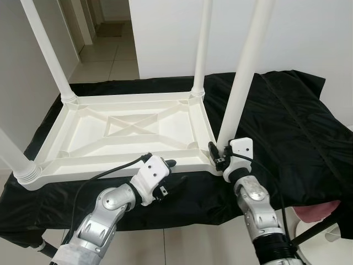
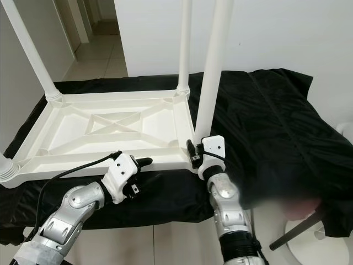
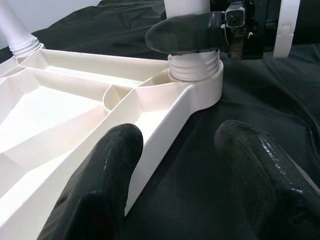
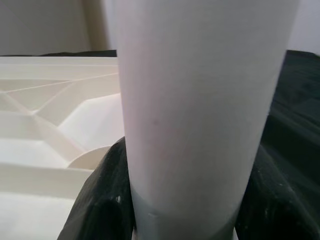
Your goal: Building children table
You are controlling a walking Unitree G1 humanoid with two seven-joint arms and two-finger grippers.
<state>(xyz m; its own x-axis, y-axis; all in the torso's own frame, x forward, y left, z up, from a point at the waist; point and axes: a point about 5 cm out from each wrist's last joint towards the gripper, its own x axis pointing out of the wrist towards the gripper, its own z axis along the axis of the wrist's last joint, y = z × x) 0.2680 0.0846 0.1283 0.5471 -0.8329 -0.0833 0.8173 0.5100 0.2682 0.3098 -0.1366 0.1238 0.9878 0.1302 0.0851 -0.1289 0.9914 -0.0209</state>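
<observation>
An upturned tabletop [image 1: 132, 130] lies on the cloth [image 1: 276, 121], legs [image 1: 242, 72] up.

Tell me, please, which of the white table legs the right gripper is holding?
The near-right leg; the right gripper clamps its base, while the other legs stand untouched.

The scene is evenly and brightly lit; soft shadows are cast on the black cloth [image 1: 276, 116]. Close wrist views are blurred near the lens.

Camera placement, four views

The upturned table top [image 1: 132, 130] is seen from above by both head eyes; each wrist camera looks close along its fingers, sharing the near-right leg [image 3: 192, 70].
</observation>
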